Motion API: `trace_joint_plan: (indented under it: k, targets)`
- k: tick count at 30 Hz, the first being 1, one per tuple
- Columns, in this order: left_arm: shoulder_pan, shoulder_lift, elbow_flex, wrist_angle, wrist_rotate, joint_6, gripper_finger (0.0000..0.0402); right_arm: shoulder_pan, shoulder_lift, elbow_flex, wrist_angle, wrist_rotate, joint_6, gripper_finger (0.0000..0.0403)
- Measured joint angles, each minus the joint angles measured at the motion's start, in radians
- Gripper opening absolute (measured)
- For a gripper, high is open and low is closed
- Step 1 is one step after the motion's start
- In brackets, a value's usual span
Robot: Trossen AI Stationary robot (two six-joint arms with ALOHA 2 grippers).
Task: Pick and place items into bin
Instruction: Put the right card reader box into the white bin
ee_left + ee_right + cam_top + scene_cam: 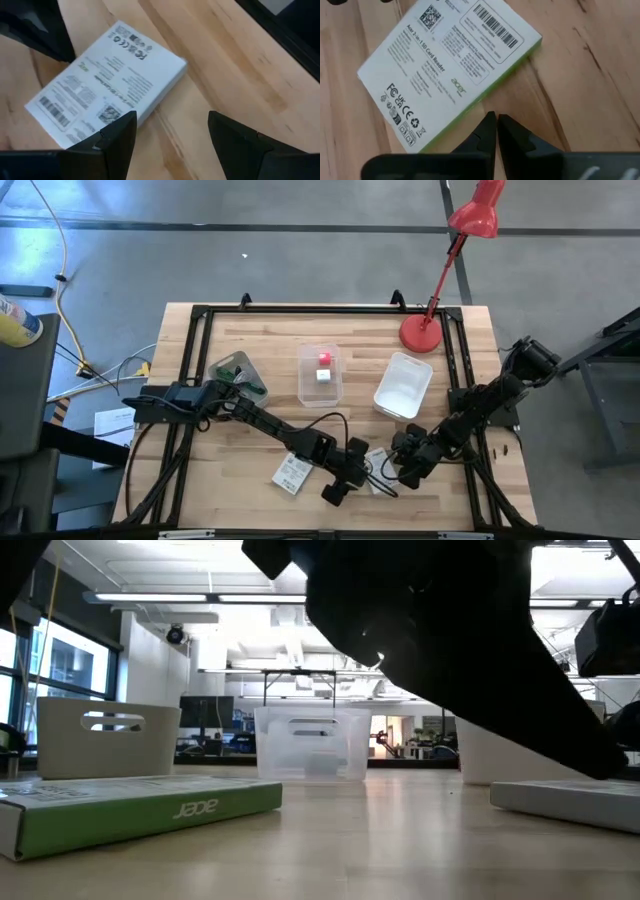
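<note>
Acer "2-in-1 SD Card Reader" packet (447, 70); right end effector (496, 131) closed, empty; left end effector (172, 131) open, empty.

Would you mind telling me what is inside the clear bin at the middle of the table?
From above, the clear bin holds a pink cube and a white cube. The low view shows only its hazy walls, so anything else inside cannot be made out.

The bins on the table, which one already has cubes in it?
The clear bin in the middle: a pink cube and a white cube sit inside it. The white bin to its right looks empty, and the left bin holds green things.
</note>
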Motion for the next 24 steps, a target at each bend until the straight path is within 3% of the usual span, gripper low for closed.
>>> trace_joint_plan:
  k: [6,16,24]
  targets:
    - [-0.001,0.0,0.001,-0.033,-0.022,-0.005,0.0232,0.002,0.001,-0.001,0.018,-0.019,-0.005,0.0012]
    - [-0.004,0.0,0.001,0.051,-0.141,-0.006,0.0232,0.002,0.001,-0.001,0.023,0.001,0.021,0.0012]
    - [-0.004,0.002,0.001,0.063,-0.225,-0.144,0.0232,0.001,0.001,-0.001,0.075,0.016,0.017,0.0012]
